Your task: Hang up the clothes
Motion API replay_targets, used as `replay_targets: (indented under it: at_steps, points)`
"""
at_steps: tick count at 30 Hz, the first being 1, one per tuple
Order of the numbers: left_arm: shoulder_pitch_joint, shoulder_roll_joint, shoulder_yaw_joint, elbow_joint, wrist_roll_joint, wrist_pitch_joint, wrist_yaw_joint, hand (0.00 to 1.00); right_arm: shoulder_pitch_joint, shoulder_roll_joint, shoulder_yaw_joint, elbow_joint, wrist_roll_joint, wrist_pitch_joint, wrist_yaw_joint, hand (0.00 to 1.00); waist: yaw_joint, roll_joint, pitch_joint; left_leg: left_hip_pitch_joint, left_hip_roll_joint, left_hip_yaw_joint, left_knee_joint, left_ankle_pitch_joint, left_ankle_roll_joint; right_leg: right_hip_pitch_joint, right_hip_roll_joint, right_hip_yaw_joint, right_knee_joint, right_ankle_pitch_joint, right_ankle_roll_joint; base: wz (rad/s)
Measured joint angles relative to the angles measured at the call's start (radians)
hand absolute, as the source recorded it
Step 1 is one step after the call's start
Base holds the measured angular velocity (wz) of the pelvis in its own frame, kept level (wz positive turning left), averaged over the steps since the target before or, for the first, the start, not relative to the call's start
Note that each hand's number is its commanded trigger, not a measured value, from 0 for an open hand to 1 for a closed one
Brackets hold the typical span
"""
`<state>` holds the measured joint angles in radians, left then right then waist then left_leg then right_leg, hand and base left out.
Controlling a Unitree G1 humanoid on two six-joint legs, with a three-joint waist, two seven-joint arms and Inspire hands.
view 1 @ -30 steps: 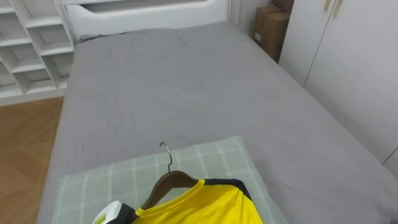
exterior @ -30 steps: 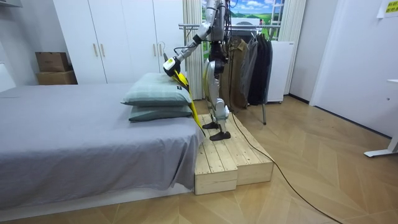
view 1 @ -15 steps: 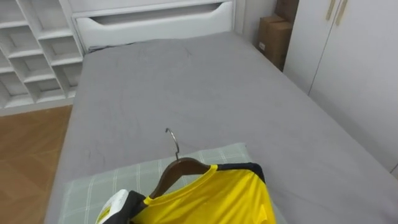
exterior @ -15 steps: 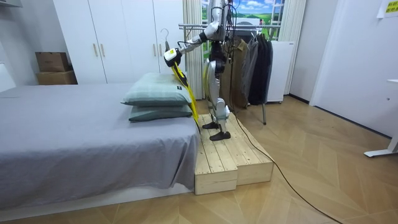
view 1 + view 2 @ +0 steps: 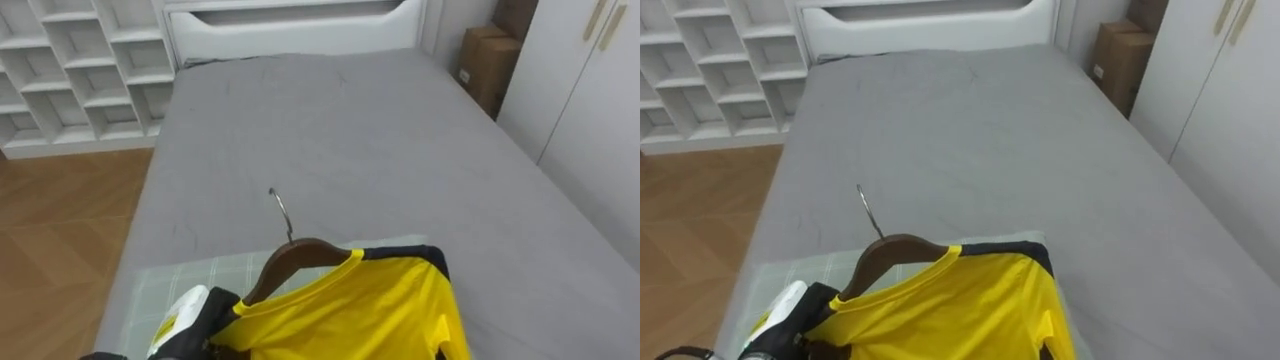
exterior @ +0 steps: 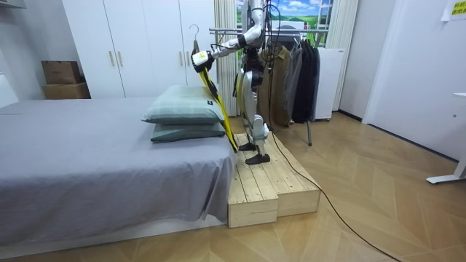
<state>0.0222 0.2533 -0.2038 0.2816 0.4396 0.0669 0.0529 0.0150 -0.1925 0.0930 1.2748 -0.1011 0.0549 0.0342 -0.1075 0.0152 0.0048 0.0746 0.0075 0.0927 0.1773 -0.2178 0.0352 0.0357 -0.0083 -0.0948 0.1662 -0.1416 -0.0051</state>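
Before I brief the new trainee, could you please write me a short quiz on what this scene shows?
1. True or false: the yellow shirt already sits on a wooden hanger.
2. In the room view, what stands just behind the robot? A) a rack of dark clothes B) a ladder C) a bicycle
3. Fill in: the robot stands on a ____ next to the bed.
Key: 1 true; 2 A; 3 wooden platform.
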Motion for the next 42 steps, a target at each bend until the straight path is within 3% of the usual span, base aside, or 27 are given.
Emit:
replay_targets:
  at_steps: [5, 7, 11, 15, 21, 29, 38, 42]
  points:
    - [0.006, 0.0, 0.001, -0.038, 0.0, 0.005, -0.005, 1.0, 0.004, 0.0, -0.007, 0.002, 0.0, 0.0, 0.001, 0.0, 0.002, -0.001, -0.001, 0.006, -0.001, -0.003, -0.001, 0.0, 0.0, 0.008, -0.003, 0.0, 0.0, -0.003, 0.005, 0.01]
    - [0.012, 0.0, 0.002, -0.047, 0.0, 0.005, -0.005, 1.0, 0.009, 0.0, -0.008, 0.006, 0.0, 0.0, 0.002, 0.0, 0.002, -0.002, -0.0067, 0.017, -0.002, -0.004, -0.005, 0.0, 0.0, 0.021, -0.003, 0.0, -0.004, -0.004, 0.005, 0.0]
    - [0.014, -0.002, 0.002, -0.05, 0.001, 0.005, -0.006, 1.0, 0.017, -0.001, -0.017, 0.009, 0.0, 0.0, 0.008, 0.0, 0.0, 0.0, -0.0104, 0.026, -0.004, -0.011, -0.008, 0.0, 0.0, 0.037, -0.001, -0.003, -0.013, -0.003, 0.005, 0.04]
    - [0.014, -0.002, 0.002, -0.05, 0.001, 0.005, -0.006, 1.0, 0.015, -0.002, -0.02, 0.011, 0.006, 0.0, 0.012, 0.0, -0.002, 0.003, -0.0084, 0.025, -0.004, -0.013, -0.008, 0.0, 0.0, 0.037, 0.001, -0.007, -0.015, -0.003, 0.004, 0.0]
    - [0.015, 0.004, 0.003, -0.1, 0.005, 0.006, -0.006, 1.0, 0.014, -0.008, -0.059, 0.02, 0.009, -0.001, 0.011, 0.0, -0.004, 0.018, 0.0038, 0.024, -0.004, -0.013, -0.013, 0.0, 0.0, 0.035, 0.0, -0.009, -0.015, -0.003, 0.004, 0.0]
    - [0.015, 0.009, 0.006, -0.114, 0.028, 0.007, -0.006, 1.0, 0.011, -0.007, -0.078, 0.049, -0.011, -0.001, 0.0, 0.0, -0.003, 0.019, 0.0044, 0.022, -0.004, -0.016, -0.014, 0.0, 0.0, 0.032, 0.0, -0.014, -0.015, -0.003, 0.004, 0.0]
    - [0.015, 0.017, 0.006, -0.125, 0.028, 0.006, 0.01, 1.0, 0.005, -0.01, -0.101, 0.042, -0.059, -0.012, -0.148, 0.0, -0.005, 0.01, 0.009, 0.022, -0.007, -0.012, -0.014, 0.0, 0.0, 0.033, -0.001, -0.008, -0.016, -0.005, 0.005, 0.0]
    - [0.02, 0.041, 0.006, -0.124, 0.028, 0.005, 0.014, 1.0, -0.013, -0.025, -0.157, 0.024, -0.145, -0.015, -0.221, 0.0, -0.006, 0.002, 0.0078, 0.021, -0.007, -0.011, -0.012, 0.0, 0.0, 0.03, 0.0, -0.007, -0.015, -0.006, 0.005, 0.0]
